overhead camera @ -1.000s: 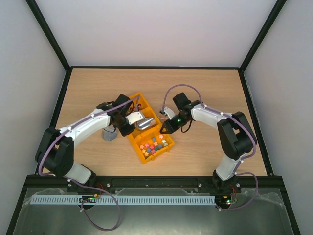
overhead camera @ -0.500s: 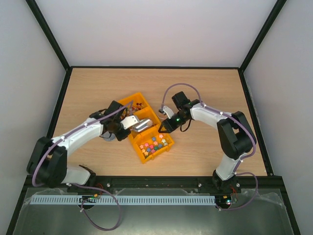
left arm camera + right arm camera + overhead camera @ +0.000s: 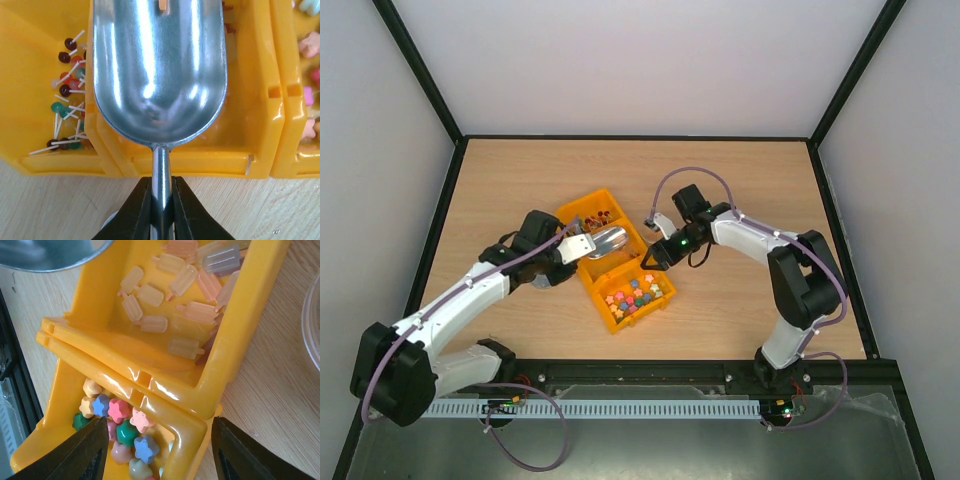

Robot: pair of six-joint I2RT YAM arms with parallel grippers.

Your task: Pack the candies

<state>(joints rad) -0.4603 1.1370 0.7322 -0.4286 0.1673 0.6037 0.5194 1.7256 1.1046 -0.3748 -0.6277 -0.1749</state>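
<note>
Bottom centre, left gripper [image 3: 161,186] clamps the scoop with a candy in it; right gripper [image 3: 159,440] gapes wide; steep digging could shove the bin [image 3: 200,160].

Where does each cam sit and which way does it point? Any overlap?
Top: above and behind the bases, looking down on the table; left arm and right arm show whole.
Left wrist: looks along its left gripper, shut on the scoop over the yellow bins; both fingers show.
Right wrist: looks down on candies at a bin corner; right gripper, open, at the bottom edge.
Shared: all three see scoop and bins.
</note>
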